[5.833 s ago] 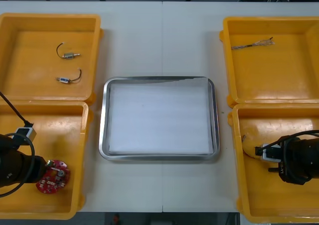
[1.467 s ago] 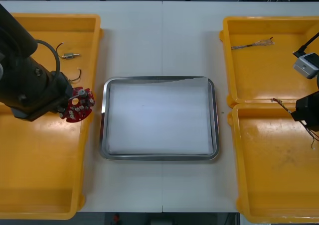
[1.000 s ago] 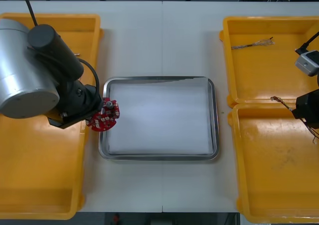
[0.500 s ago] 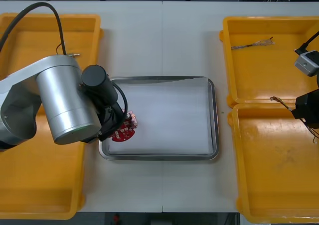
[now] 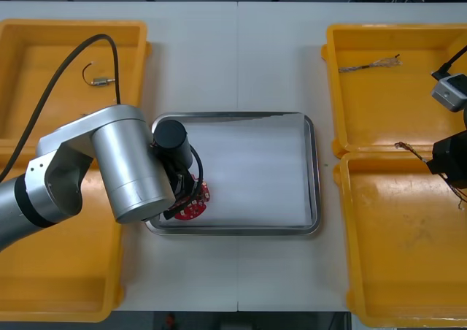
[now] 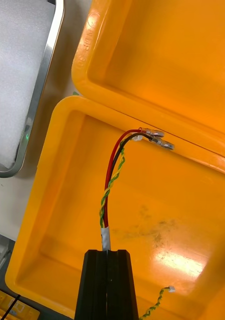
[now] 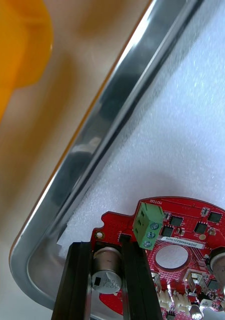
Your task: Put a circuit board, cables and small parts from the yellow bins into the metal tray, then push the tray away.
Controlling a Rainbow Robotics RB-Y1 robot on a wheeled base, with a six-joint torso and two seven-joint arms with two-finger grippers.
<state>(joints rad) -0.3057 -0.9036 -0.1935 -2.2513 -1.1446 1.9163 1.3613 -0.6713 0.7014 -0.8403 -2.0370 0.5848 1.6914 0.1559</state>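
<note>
Left gripper (image 7: 107, 252) pinches the circuit board (image 7: 185, 235) by a can-shaped part, low over the tray's (image 5: 233, 230) near-left corner. Set it flat on the white liner before you let go, clear of the rim (it's close). Right gripper (image 6: 106, 260) is clamped on the red and yellow cable (image 6: 111, 180) above the near right bin (image 5: 408, 271), by its far wall; hold there. Versus half a second ago: board further in and nearer you, right arm unchanged.
</note>
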